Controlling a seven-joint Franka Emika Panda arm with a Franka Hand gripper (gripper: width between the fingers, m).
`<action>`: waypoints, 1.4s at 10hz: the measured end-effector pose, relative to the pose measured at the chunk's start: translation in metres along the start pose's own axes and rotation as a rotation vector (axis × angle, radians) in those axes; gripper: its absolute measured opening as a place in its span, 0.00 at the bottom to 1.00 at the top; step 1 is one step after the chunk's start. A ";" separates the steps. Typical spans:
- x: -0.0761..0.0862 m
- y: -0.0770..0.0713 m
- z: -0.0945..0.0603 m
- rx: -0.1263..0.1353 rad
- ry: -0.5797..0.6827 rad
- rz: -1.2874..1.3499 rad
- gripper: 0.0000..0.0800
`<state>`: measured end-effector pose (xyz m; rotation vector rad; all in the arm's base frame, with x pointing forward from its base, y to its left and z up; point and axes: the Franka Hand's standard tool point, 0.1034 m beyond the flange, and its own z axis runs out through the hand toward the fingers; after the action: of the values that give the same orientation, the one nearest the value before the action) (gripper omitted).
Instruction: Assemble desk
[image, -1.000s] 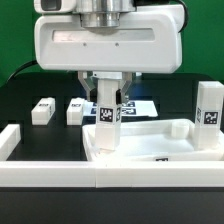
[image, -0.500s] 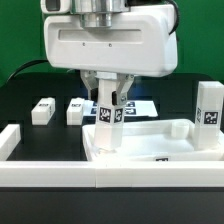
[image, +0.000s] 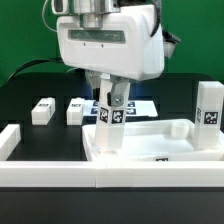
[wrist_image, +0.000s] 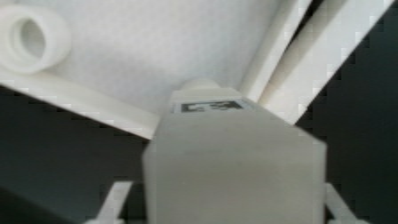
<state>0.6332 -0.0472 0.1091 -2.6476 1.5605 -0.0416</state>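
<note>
Tool (image: 109, 104): jaws part-way closed and clamped on one upright leg post (image: 107, 131), fingers on either side of its upper part. In the wrist view the same leg post (wrist_image: 231, 150) fills the foreground between the two fingertips (wrist_image: 118, 200), tag face up.

Change vs. one second ago: the white wrist housing sat level then. It is now turned. The held post stands at the same spot and the jaw gap is unchanged.

Desk panel (image: 150, 140): lies flat on the black tabletop (image: 50, 135), raised rim up. The held post stands inside its corner on the exterior view's left.

Rail (image: 45, 172): along the front edge, just beside the panel.

Upright leg (image: 208, 115): free, at the exterior view's right.

Two lying legs (image: 42, 110) and (image: 74, 110): side by side on the tabletop, apart from the panel.
</note>
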 end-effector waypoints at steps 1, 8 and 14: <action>0.000 0.000 0.000 0.002 -0.002 0.058 0.36; 0.000 0.000 0.001 0.009 -0.014 0.390 0.36; -0.009 -0.007 -0.011 0.018 -0.010 -0.036 0.80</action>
<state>0.6343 -0.0367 0.1206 -2.6582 1.5021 -0.0435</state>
